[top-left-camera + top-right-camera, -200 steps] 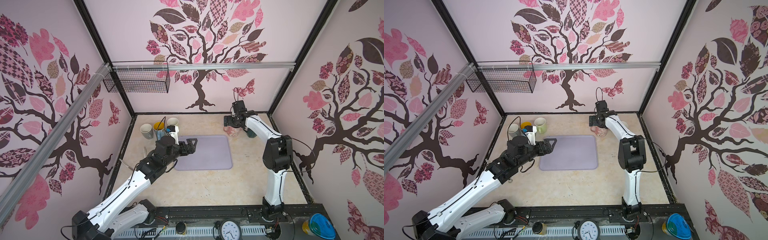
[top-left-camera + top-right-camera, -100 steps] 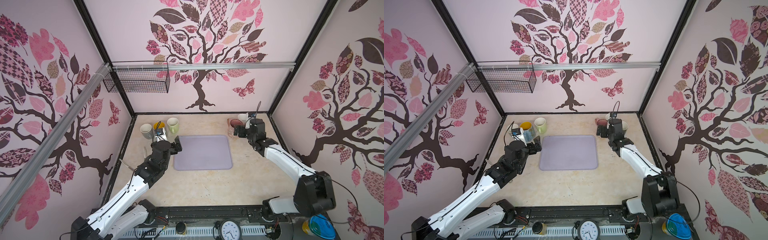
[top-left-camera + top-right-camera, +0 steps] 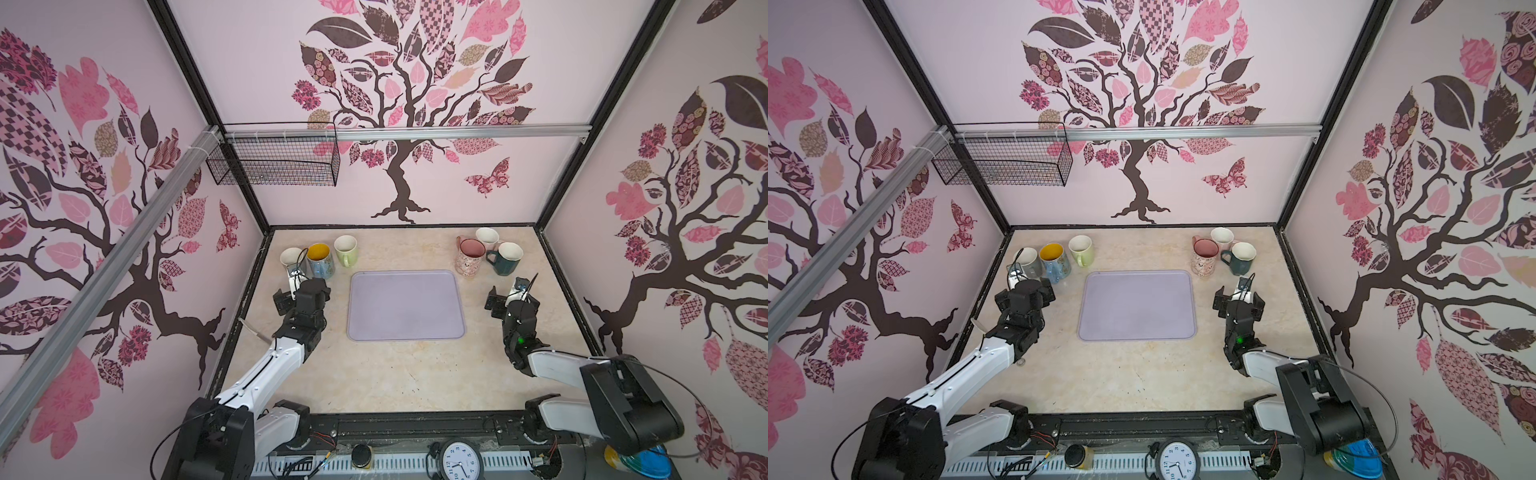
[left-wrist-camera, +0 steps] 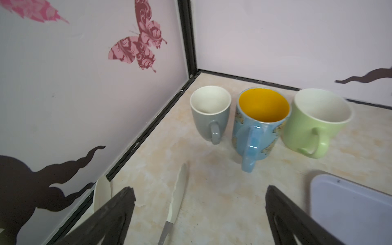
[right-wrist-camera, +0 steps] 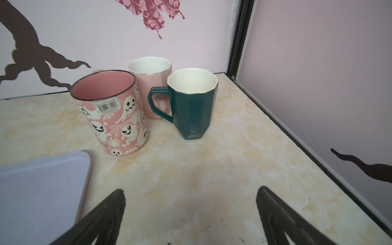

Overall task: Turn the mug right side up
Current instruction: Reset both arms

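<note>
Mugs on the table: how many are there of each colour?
Grey mug: 1
Blue mug: 1
Green mug: 1
Pink: 2, the ghost mug and the plain pink mug
Teal mug: 1
Total: 6

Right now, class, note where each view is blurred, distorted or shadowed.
In both top views, wide-angle bending splays the walls; left wrist view: the left fingers are blurred; right wrist view: the ghost mug is sharp, the right fingers soft.
</note>
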